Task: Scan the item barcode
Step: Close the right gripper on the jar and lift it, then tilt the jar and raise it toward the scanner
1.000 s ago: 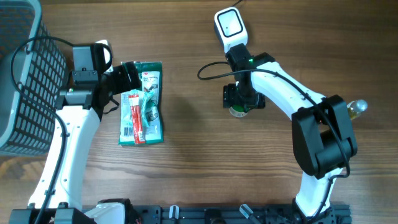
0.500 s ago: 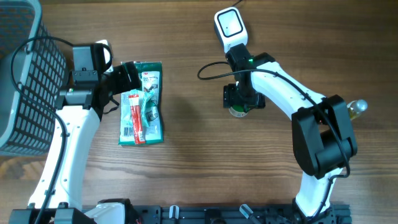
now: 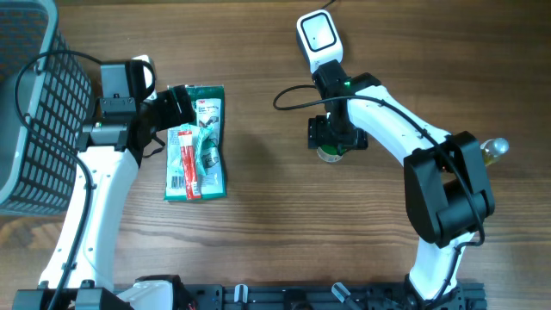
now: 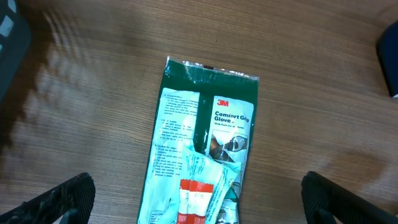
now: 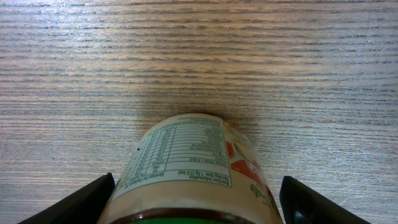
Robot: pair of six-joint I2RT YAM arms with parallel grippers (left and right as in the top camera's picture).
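Note:
A jar (image 5: 186, 168) with a green lid (image 3: 330, 154) and a nutrition label stands on the wooden table. My right gripper (image 3: 334, 138) (image 5: 196, 205) hangs over it, open, one finger on each side, with a gap showing at the right finger. The white barcode scanner (image 3: 317, 34) lies just beyond the right arm. A green glove package (image 3: 200, 142) (image 4: 205, 143) lies flat with a red and white sachet (image 3: 184, 162) (image 4: 196, 202) on top. My left gripper (image 3: 181, 110) (image 4: 202, 202) is wide open above that package, its fingertips (image 4: 68, 196) far out to either side.
A dark wire basket (image 3: 39, 112) stands at the left edge. A small bottle with a gold cap (image 3: 493, 149) lies at the right beside the right arm's base. The right arm's black cable (image 3: 293, 93) loops beside the right gripper.
The right jaws have spread slightly around the jar. Nothing else has moved.

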